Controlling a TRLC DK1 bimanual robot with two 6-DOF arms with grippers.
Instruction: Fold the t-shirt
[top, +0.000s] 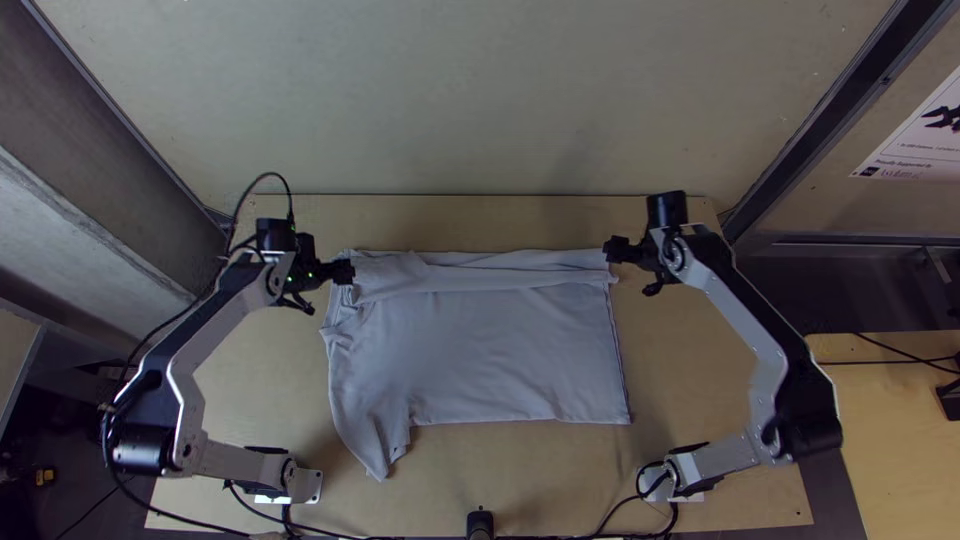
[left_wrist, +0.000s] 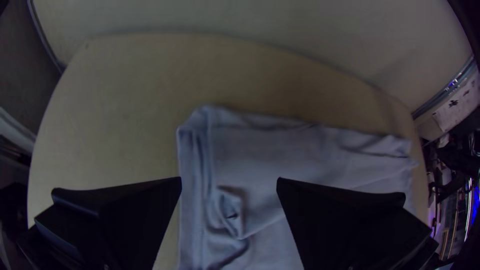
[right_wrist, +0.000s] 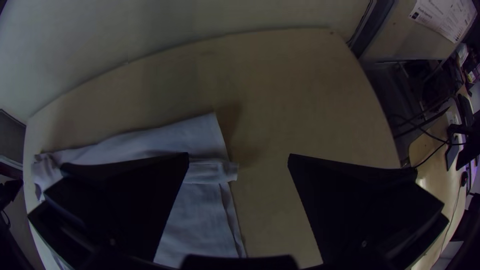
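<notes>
Silver-grey links, black joints, loose black cables

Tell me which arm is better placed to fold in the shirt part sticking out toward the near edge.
Left, probably: the left end effector is open, nearer that part; the right end effector is at the opposite side.

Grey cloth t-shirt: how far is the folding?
Begun, it seems: the grey cloth t-shirt has a layered band along its far edge. In hand: nothing; left black pincer and right pincer are open. Remaining, probably: tucking the loose near-left flap, further folds.
</notes>
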